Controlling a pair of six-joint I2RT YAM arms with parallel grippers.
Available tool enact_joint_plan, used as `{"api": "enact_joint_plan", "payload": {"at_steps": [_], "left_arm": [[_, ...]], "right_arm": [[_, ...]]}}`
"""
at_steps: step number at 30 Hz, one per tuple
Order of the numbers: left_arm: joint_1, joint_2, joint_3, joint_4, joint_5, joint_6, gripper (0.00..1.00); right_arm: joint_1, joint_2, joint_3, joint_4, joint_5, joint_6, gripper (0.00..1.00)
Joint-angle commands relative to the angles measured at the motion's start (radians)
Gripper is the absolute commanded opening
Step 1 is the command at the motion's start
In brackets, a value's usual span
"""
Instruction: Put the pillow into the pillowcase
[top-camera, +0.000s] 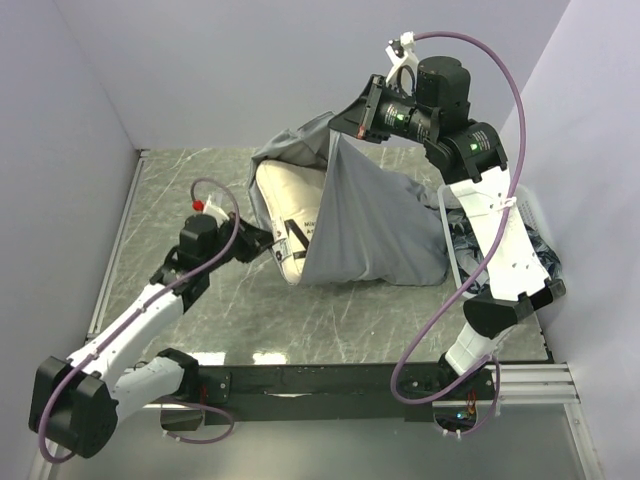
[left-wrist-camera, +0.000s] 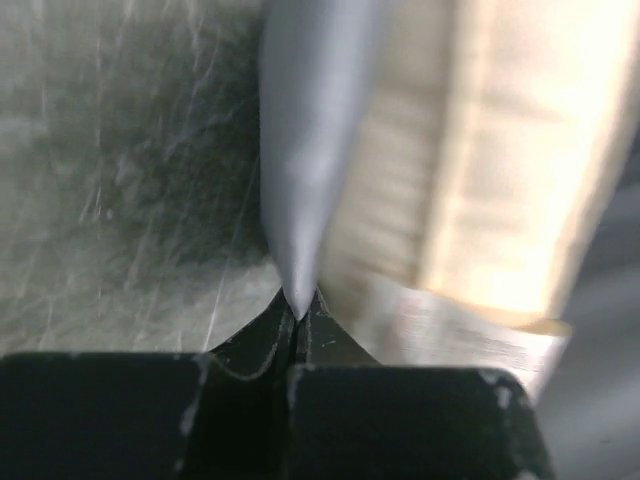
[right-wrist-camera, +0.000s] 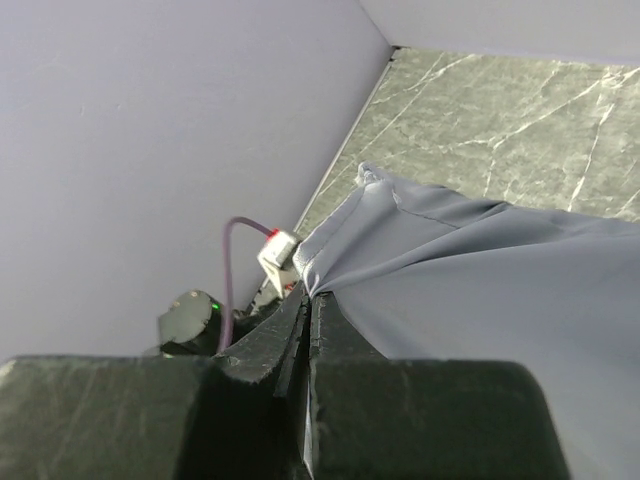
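Now, top view, pillowcase (top-camera: 375, 230): we see it draped at the centre of the frame, one corner lifted to upper centre and clamped in the right jaws.
Top view, pillow (top-camera: 290, 215): on the worktop (top-camera: 330, 320) left of centre, its right side under the grey cloth, its printed end bare.
Left wrist view, left jaws: closed on a grey fold of the pillowcase (left-wrist-camera: 310, 130), with the pillow (left-wrist-camera: 500, 170) at right.
Right wrist view, right jaws: pinched together on the pillowcase (right-wrist-camera: 480, 300) hem, the cloth falling to the lower right.
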Motion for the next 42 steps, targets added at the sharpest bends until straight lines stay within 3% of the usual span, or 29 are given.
{"api": "enact_joint_plan", "payload": {"at_steps": [1, 7, 13, 16, 19, 26, 32, 36, 40, 42], "left_arm": [[0.0, -0.012, 0.284, -0.078, -0.119, 0.141, 0.01], [0.02, 0.098, 0.9, -0.273, -0.153, 0.324, 0.01], [0.049, 0.275, 1.295, -0.368, -0.095, 0.367, 0.01], [0.072, 0.347, 1.413, -0.392, -0.009, 0.351, 0.01], [0.075, 0.437, 1.521, -0.501, -0.019, 0.364, 0.01], [0.167, 0.421, 1.448, -0.506, -0.012, 0.318, 0.01], [0.295, 0.358, 1.4, -0.37, 0.036, 0.214, 0.01], [0.305, 0.349, 1.399, -0.334, 0.056, 0.151, 0.01], [0.316, 0.329, 1.379, -0.464, -0.035, 0.169, 0.01], [0.343, 0.306, 1.268, -0.489, -0.043, 0.155, 0.01]], "right_arm": [[-0.021, -0.022, 0.098, 0.082, 0.014, -0.003, 0.0], [-0.067, -0.005, 0.062, 0.151, -0.059, 0.111, 0.0], [-0.14, -0.034, -0.103, 0.435, -0.28, 0.372, 0.0], [-0.205, -0.04, -0.118, 0.538, -0.342, 0.489, 0.0], [-0.263, -0.059, -0.118, 0.634, -0.365, 0.579, 0.0], [-0.361, -0.018, 0.0, 0.763, -0.4, 0.762, 0.0], [-0.445, 0.081, 0.175, 0.911, -0.396, 0.972, 0.0], [-0.499, 0.116, 0.207, 0.97, -0.334, 1.044, 0.0], [-0.397, 0.14, 0.17, 0.894, -0.264, 0.939, 0.0], [-0.291, 0.174, 0.188, 0.839, -0.236, 0.832, 0.0]]}}
